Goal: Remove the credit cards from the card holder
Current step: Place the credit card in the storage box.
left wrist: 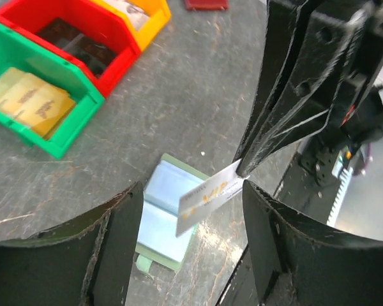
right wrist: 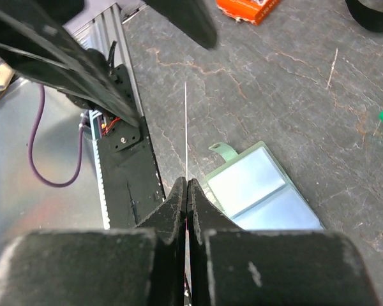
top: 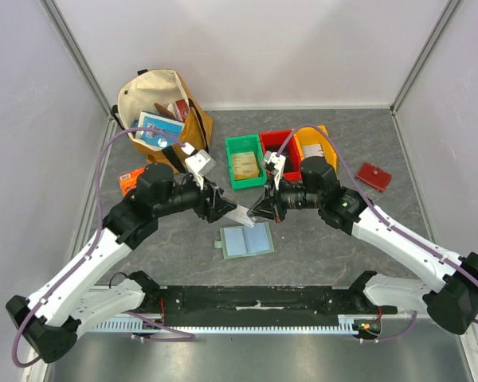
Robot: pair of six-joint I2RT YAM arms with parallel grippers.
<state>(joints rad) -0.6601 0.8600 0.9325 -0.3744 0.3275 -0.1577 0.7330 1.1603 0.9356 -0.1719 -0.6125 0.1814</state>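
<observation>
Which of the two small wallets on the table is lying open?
The pale sage-green folding card holder, spread flat showing blue pockets; the small red wallet lies closed.

1. The left gripper (top: pixel 225 209) and right gripper (top: pixel 257 212) meet tip to tip over mid-table, so each bars the other's way ahead.
2. The card (left wrist: pixel 207 196), pinched by the right gripper, fills the gap between the left's spread fingers.
3. The holder (top: pixel 247 239) lies just nearer, reachable from above.
4. 3 bins (top: pixel 245 185) wall off the back, with the bag (top: pixel 155 87) at back-left.
5. Bare table (top: pixel 319 251) flanks the holder on both sides.
</observation>
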